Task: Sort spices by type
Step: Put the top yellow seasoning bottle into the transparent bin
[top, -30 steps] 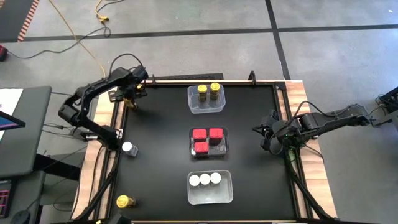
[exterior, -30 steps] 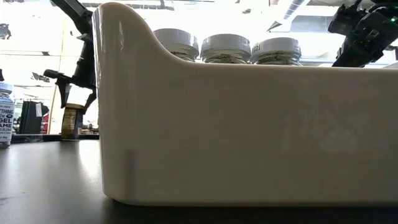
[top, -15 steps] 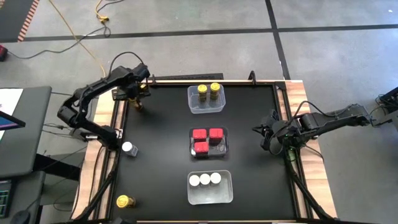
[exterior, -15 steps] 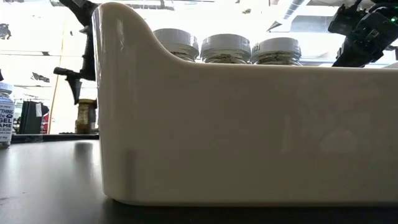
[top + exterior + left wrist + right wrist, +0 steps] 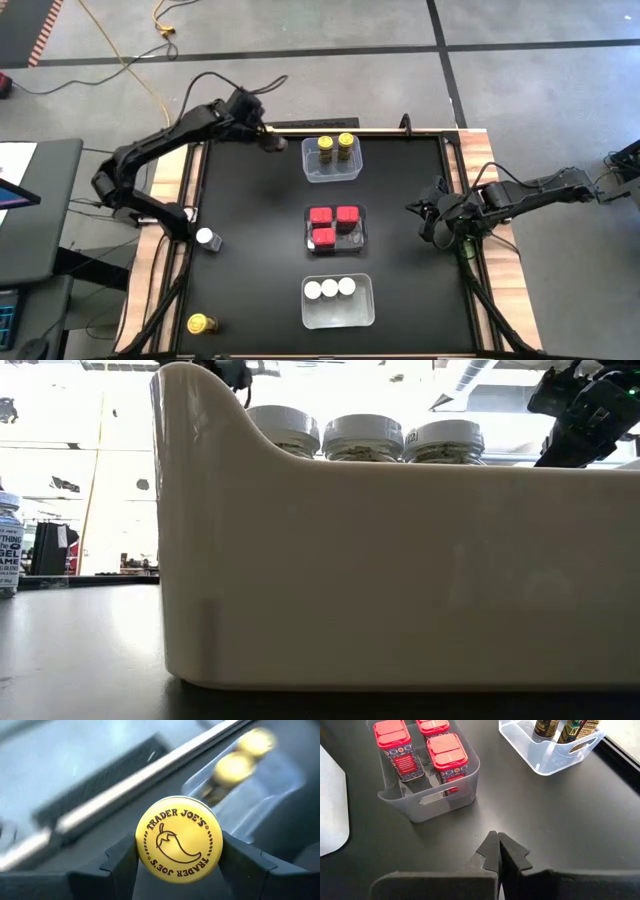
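Observation:
My left gripper (image 5: 266,137) is over the table's far left part, shut on a yellow-capped amber spice jar (image 5: 179,839). Just to its right stands a clear tub (image 5: 332,172) with two yellow-capped jars (image 5: 335,146). A second tub (image 5: 361,238) holds three red tins, and a third (image 5: 338,314) holds three white-capped jars (image 5: 329,289). A white-capped jar (image 5: 207,238) and a yellow-capped jar (image 5: 200,323) stand loose at the table's left edge. My right gripper (image 5: 432,224) hangs shut over the right side and holds nothing. My left gripper pinches the jar between its two fingers (image 5: 121,862), on two opposite sides just below the yellow cap (image 5: 150,865). The cap faces back toward the wrist. The fingers slant down from the table's left. The jar is lifted clear of the table.
A raised rail (image 5: 300,126) runs along the table's far edge, close to my left gripper. Bare black tabletop (image 5: 250,230) lies between the tubs and the left edge. In the low view the white-jar tub (image 5: 400,580) blocks most of the table.
My left gripper has risen and swung toward the table's right, from the far left corner toward the tub of yellow-capped jars, rolling its wrist on the way. The yellow-capped jar has gone with it, from standing on the table to lifted clear.

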You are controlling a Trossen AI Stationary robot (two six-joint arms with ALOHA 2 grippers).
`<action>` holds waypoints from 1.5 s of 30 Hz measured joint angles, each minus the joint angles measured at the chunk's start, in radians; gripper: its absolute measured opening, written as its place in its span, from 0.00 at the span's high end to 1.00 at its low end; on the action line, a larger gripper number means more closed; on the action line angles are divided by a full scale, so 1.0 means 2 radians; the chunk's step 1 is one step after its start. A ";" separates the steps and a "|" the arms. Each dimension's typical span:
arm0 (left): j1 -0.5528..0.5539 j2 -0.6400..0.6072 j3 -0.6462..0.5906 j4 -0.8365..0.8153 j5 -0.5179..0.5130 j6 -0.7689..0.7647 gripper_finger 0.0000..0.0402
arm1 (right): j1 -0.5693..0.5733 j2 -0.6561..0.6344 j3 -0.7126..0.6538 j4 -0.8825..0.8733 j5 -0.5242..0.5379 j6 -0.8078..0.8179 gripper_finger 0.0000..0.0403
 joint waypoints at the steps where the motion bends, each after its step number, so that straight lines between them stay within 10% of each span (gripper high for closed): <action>1: -0.008 0.000 0.012 0.008 0.002 0.014 0.43 | 0.000 0.000 0.000 0.000 0.000 0.000 0.94; 21: -0.070 0.188 0.299 -0.073 0.102 0.259 0.41 | 0.000 0.000 0.000 0.000 0.000 0.000 0.94; 45: -0.117 0.298 0.324 -0.133 0.077 0.433 0.43 | 0.000 0.000 0.000 0.000 0.000 0.013 0.94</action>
